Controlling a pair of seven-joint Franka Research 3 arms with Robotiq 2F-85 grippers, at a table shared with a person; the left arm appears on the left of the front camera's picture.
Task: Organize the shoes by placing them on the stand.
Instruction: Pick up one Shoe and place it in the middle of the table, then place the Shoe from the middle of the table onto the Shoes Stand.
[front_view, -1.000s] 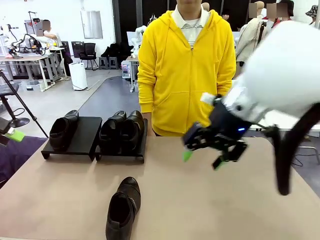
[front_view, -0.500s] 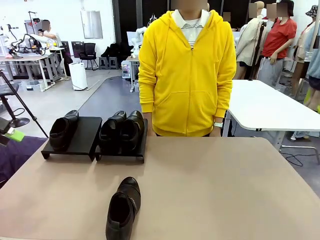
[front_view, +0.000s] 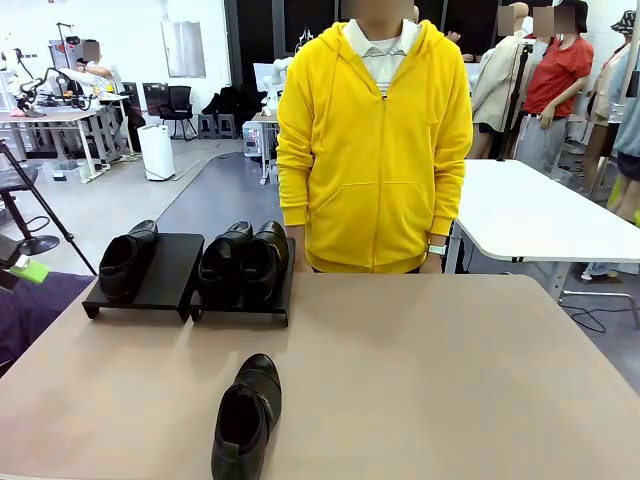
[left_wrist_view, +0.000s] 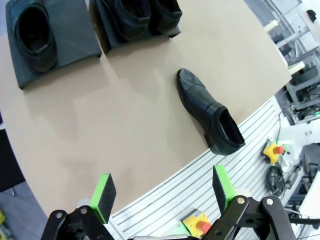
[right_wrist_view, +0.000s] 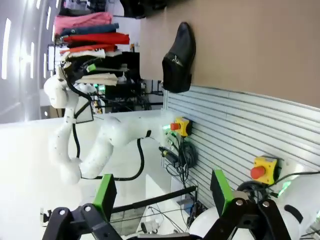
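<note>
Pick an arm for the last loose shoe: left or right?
Left, probably. The loose shoe lies left of centre, near the half-empty stand, and the open left claw looks at a slant at both. The right claw views the shoe from off the table edge.

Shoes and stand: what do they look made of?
The shoes look like smooth black leather, judging by the soft sheen on the toe; it could be synthetic. The stand reads as matte black plastic or painted metal: flat, no glare.
</note>
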